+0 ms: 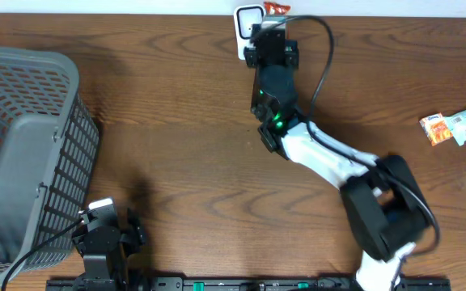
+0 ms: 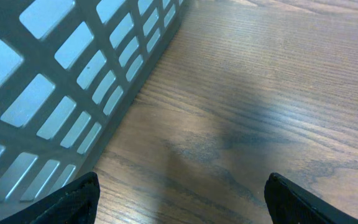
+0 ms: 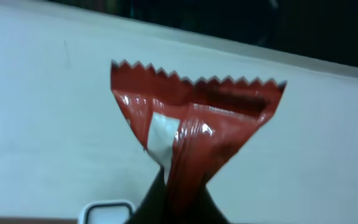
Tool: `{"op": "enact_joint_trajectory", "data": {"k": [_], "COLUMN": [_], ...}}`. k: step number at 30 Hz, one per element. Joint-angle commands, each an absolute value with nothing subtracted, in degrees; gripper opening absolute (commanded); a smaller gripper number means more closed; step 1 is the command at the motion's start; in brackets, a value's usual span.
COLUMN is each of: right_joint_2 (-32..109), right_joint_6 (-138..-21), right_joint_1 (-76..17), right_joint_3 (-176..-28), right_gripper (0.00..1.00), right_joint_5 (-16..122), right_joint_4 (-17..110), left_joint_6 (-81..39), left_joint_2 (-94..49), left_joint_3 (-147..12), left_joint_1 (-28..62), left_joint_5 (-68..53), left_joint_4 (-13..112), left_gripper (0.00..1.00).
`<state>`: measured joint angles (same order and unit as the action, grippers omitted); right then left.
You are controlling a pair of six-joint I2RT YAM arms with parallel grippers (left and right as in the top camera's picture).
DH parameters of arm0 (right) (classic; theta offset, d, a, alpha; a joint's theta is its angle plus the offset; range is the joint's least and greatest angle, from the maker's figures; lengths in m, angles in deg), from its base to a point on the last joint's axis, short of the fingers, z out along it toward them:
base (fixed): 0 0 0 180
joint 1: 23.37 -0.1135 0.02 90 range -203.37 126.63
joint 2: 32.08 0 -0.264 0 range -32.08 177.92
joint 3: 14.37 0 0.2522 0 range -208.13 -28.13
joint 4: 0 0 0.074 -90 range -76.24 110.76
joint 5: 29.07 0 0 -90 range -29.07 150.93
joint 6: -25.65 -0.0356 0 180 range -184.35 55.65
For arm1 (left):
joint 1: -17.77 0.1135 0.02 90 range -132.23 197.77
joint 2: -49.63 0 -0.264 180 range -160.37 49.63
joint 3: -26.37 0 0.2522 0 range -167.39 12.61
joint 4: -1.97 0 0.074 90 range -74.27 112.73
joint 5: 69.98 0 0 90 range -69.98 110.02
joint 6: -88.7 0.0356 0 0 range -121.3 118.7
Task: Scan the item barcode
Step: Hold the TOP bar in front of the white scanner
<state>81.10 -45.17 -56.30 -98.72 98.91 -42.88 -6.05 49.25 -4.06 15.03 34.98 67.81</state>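
red packet (image 3: 191, 124) sits pinched in our right pincer (image 3: 169, 202), fanning out just past its tips; our left pincer (image 2: 179, 202) hangs wide over the desk (image 2: 260, 93).

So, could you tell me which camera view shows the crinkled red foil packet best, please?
The right wrist view: the crinkled red foil packet looms large, its zigzag top edge and white patch clear. Overhead shows only a red sliver beyond the right gripper. The left wrist view misses it.
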Motion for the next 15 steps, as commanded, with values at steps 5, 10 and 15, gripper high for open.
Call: {"op": "enact_joint_trajectory", "data": {"k": [5, 10, 15], "right_joint_2": [94.57, 101.87, 109.5], "right_joint_6": [-25.47, -27.24, -27.48], "right_joint_1": [-53.39, -50.36, -49.11], "right_joint_3": [-104.16, -116.01, -130.57], "right_gripper": [0.01, 0.01, 0.01], "right_joint_5": [84.31, 78.76, 75.54], "right_joint_4": [-53.77, -50.03, -40.22], "left_joint_6": [-6.51, -6.51, -6.51], "left_joint_2": [49.38, 49.38, 49.38], "left_joint_3": [-3.47, -3.47, -3.47], "left_joint_1": [14.83, 14.83, 14.83], "left_joint_5": [35.55, 35.53, 35.53], "left_joint_4": [69.51, 69.51, 69.51], "left_gripper": [0.85, 0.85, 0.85]}}
